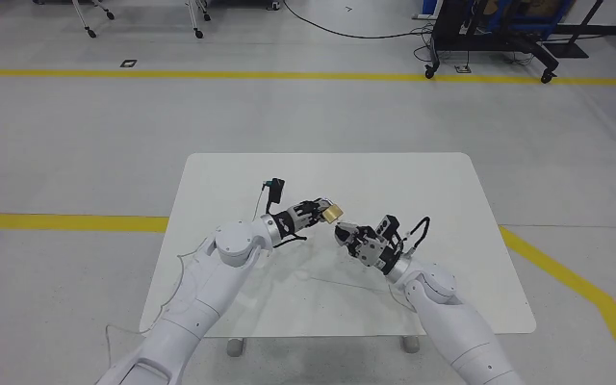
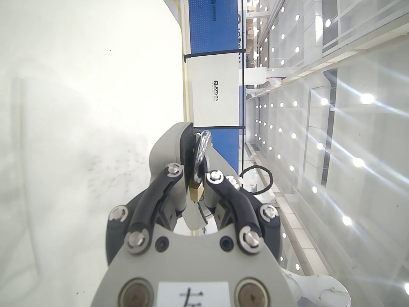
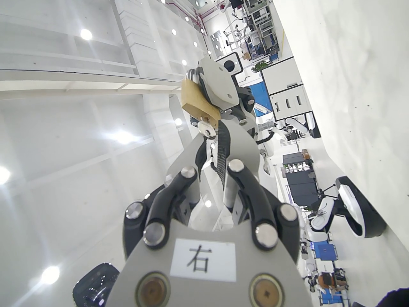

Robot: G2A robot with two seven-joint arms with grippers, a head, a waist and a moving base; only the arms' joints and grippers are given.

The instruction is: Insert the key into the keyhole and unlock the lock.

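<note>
Right gripper (image 3: 212,140) closing on key (image 3: 206,129) at brass padlock (image 3: 196,102).
Key's silver head sits tight against the padlock's end face, blade hidden; ribbed fingers (image 3: 223,148) slightly apart at the head. Left gripper (image 3: 204,79) clamps the padlock's far end. White table (image 3: 351,65) alongside, speckled with dark marks.

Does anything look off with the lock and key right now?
Nothing stands out: the left gripper holds the padlock above the table, and the right gripper is closing on the key at its base.
</note>
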